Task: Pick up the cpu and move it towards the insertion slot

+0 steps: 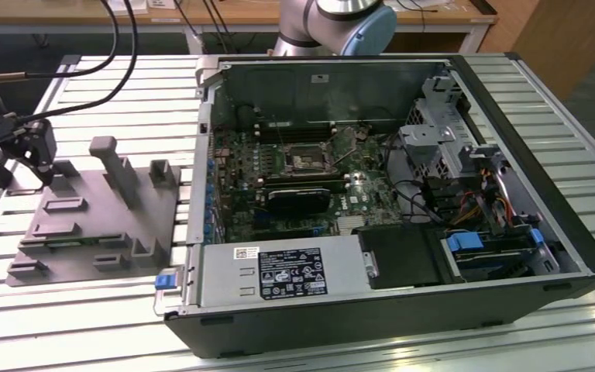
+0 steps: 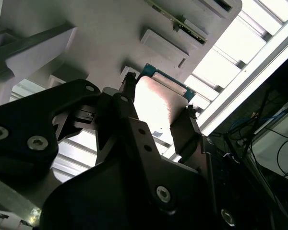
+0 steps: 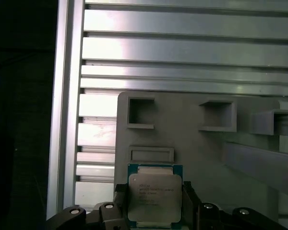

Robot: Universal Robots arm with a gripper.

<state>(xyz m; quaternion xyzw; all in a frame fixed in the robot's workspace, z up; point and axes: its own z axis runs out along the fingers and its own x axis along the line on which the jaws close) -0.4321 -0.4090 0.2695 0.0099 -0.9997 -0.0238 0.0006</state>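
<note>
The cpu (image 3: 155,197), a flat square chip with a silvery top and green rim, sits between the fingers of my gripper (image 3: 155,211). A dark finger presses each side edge, so the gripper is shut on it. In the second wrist view the cpu (image 2: 158,96) shows bright between the same fingers (image 2: 127,93) of the gripper (image 2: 158,105). In the exterior view my gripper (image 1: 31,167) hangs over the far left corner of the grey blocky fixture (image 1: 101,225). The insertion slot (image 1: 306,160), a square metal-framed socket, lies on the green board inside the open computer case, far to the exterior view's right.
The grey fixture (image 3: 197,153) has raised posts and pockets close around the gripper. The open case (image 1: 401,201) holds a black fan shroud (image 1: 297,200), cables and drive cages. Black cables (image 1: 91,70) trail over the slatted metal table (image 1: 101,318). The arm's base (image 1: 334,23) stands behind the case.
</note>
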